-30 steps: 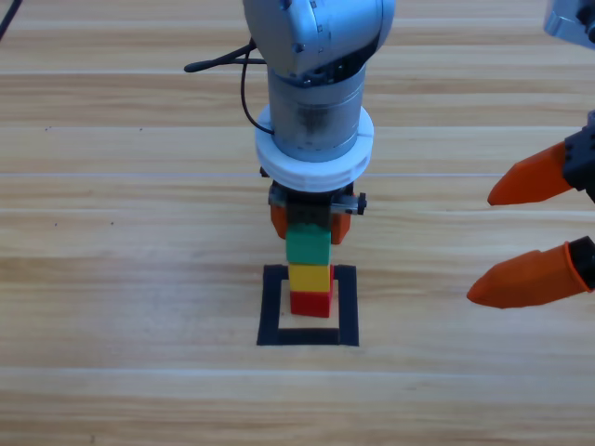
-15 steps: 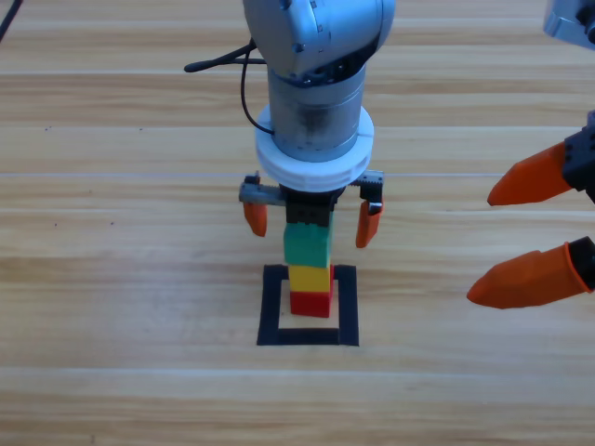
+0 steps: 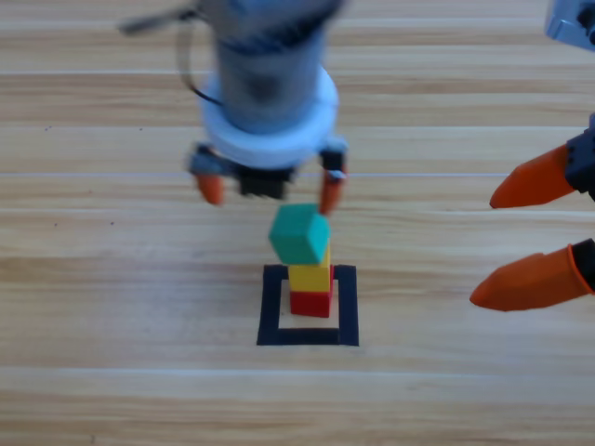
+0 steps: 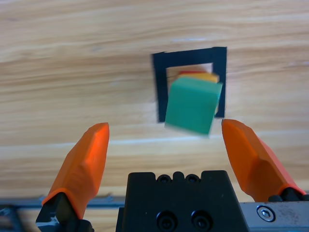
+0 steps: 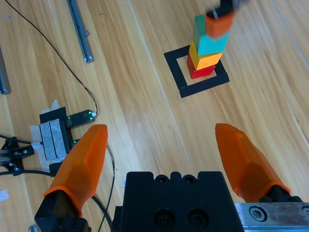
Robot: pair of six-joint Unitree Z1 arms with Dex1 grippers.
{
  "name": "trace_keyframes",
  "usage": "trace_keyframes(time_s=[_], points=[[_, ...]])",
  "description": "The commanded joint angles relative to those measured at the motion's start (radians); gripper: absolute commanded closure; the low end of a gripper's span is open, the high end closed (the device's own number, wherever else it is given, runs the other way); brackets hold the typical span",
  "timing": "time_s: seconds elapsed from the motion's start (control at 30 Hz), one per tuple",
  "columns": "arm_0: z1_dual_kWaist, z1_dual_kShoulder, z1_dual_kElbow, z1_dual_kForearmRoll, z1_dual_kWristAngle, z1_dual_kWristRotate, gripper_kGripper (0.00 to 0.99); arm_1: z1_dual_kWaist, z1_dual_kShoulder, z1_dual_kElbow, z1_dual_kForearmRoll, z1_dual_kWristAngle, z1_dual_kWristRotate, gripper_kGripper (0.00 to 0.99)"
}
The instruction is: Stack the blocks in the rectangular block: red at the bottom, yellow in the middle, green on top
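High view: the small teal-green cube (image 3: 299, 234) sits turned askew atop the small yellow cube (image 3: 310, 277) and small red cube (image 3: 310, 303), a vertical stack inside the black tape square (image 3: 271, 307). Left gripper (image 3: 270, 189) hovers at 12 o'clock, jaws spread, touching nothing. Right gripper (image 3: 535, 239) waits at 3 o'clock, jaws apart.

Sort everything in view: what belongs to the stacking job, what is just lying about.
Job: red cube, yellow cube, green cube sitting askew on top, black tape square, left gripper open above, right gripper open aside.

Lying about: cables, taped electronics box, metal rail.
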Motion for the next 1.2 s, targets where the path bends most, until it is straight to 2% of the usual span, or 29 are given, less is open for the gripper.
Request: trace_keyframes(time_s=[0.03,0.13,0.23,0.73,0.83,0.97,1.1,1.2], points=[[-0.187,-0.563,0.523,-0.334,0.141,0.012,0.0,-0.032,0.046,-0.028,0.02,-0.014,-0.009,0.008],[-0.282,-0.68,0.741,-0.481,0.196,0.055,0.0,-0.032,0.041,-0.032,0.023,-0.037,-0.011,0.008],[-0.313,-0.668,0.842,-0.581,0.204,0.098,0.0,-0.033,0.032,-0.041,0.024,-0.035,-0.009,0.008],[-0.314,-0.666,0.845,-0.599,0.192,0.129,0.0,-0.032,0.041,-0.043,0.032,-0.02,-0.009,0.008],[-0.175,-0.631,0.799,-0.571,0.115,0.172,0.0,-0.032,0.044,-0.043,0.032,-0.014,-0.009,0.008],[0.079,-0.427,0.597,-0.421,0.002,0.288,0.0,-0.033,0.044,-0.044,0.032,-0.012,-0.008,0.008],[0.252,-0.158,0.414,-0.332,-0.04,0.402,0.0,-0.033,0.044,-0.044,0.032,-0.014,-0.003,0.008],[0.372,-0.077,0.411,-0.318,-0.055,0.483,0.0,-0.044,0.043,-0.049,0.032,-0.055,0.026,0.008]])
